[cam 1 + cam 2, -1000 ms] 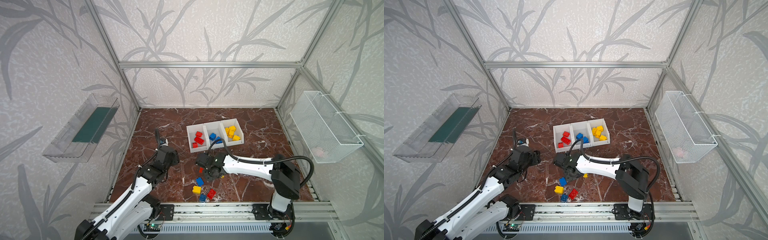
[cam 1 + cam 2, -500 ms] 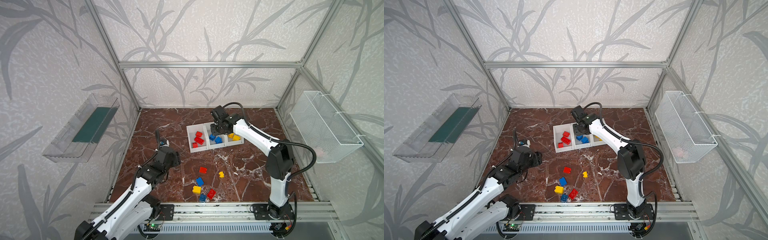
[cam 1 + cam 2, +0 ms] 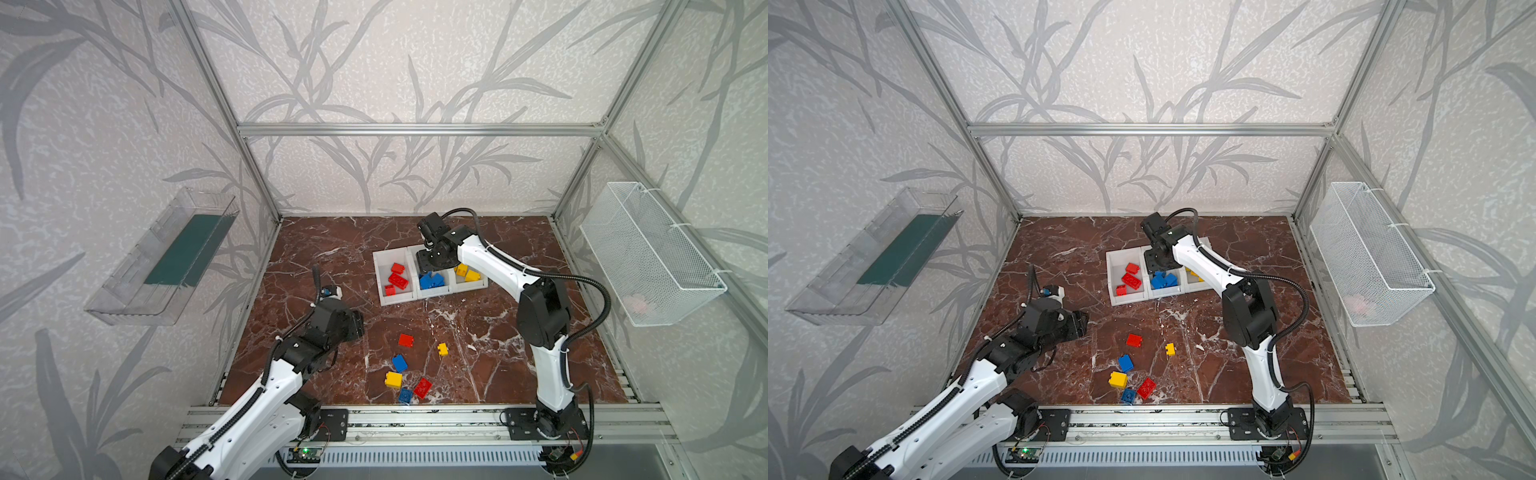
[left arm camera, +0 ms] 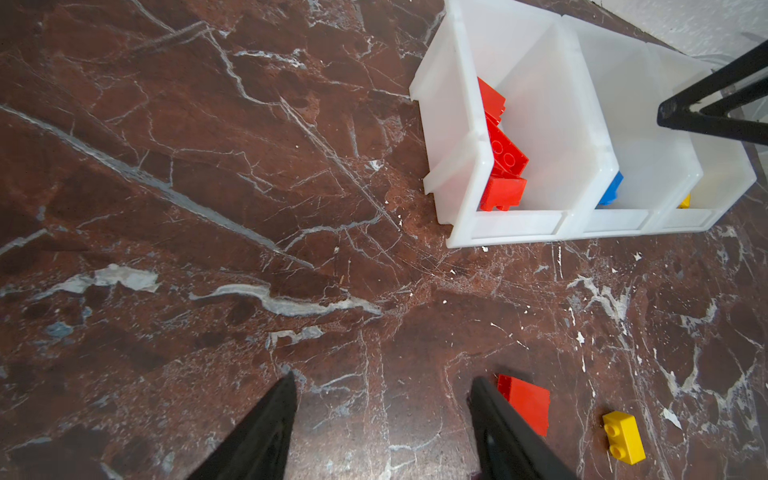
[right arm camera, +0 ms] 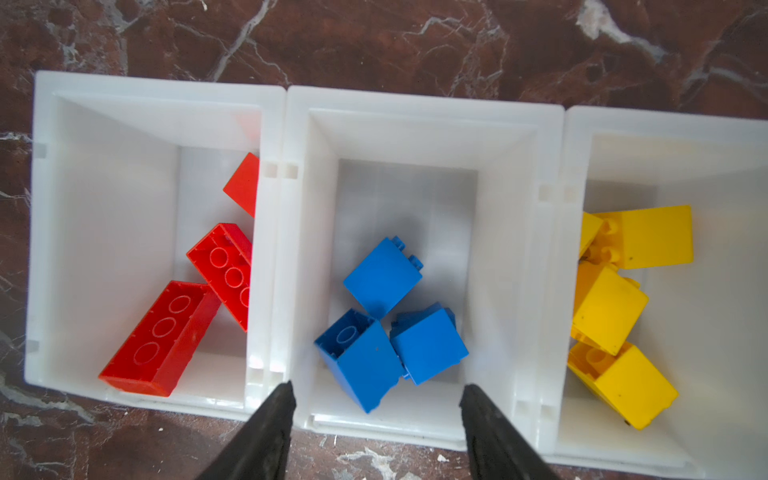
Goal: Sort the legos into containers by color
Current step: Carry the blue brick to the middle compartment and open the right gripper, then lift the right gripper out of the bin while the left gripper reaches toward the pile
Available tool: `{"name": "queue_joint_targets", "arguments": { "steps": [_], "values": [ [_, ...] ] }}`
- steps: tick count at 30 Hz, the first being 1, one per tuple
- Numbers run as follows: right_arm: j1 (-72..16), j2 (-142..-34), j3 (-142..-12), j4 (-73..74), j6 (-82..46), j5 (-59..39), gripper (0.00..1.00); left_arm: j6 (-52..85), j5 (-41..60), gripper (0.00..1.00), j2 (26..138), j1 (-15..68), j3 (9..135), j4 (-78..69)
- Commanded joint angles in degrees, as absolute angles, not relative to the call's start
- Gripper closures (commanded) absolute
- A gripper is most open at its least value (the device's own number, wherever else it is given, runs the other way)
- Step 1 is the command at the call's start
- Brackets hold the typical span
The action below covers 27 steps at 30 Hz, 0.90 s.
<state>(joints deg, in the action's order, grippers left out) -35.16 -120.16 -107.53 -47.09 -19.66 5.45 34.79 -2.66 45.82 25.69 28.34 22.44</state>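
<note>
Three white containers [image 3: 377,274] stand in a row at the back of the marble floor. In the right wrist view they hold red legos [image 5: 162,336], three blue legos [image 5: 382,276] and yellow legos [image 5: 606,307]. My right gripper [image 5: 376,388] hangs open and empty above the middle container [image 5: 415,104]; in a top view the right gripper [image 3: 429,270] hovers over the blue ones. My left gripper [image 4: 382,380] is open over bare floor, a red lego [image 4: 525,401] just outside one finger and a small yellow lego [image 4: 623,436] beyond. Several loose legos [image 3: 399,363] lie near the front.
A wire basket [image 3: 648,253] hangs on the right wall and a clear tray [image 3: 166,262] on the left wall. An aluminium rail [image 3: 415,419] runs along the front edge. The right arm [image 3: 540,316] rises between the loose legos and the right wall.
My right gripper has swung from the loose legos near the front up to the middle container and opened; one more blue lego now lies in it. The left arm has moved only slightly.
</note>
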Motion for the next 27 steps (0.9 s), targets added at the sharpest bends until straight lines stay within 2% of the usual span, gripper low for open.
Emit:
{"name": "queue_joint_targets", "arguments": {
  "steps": [1, 14, 27],
  "values": [
    [-34.80, -116.95, -107.69, -49.03, -19.62, 4.63, 0.33, 35.72, -0.43, 0.31, 46.52, 25.50, 28.21, 22.05],
    [-34.78, -102.92, -94.20, -45.25, -21.56, 2.47, 0.31, 33.86, 2.34, 0.31, 51.25, 28.79, 30.20, 21.84],
    [-34.78, -82.41, -66.67, -41.61, -28.25, 5.82, 0.30, 33.76, 3.43, 0.31, 60.81, 42.48, 33.47, 23.77]
  ]
}}
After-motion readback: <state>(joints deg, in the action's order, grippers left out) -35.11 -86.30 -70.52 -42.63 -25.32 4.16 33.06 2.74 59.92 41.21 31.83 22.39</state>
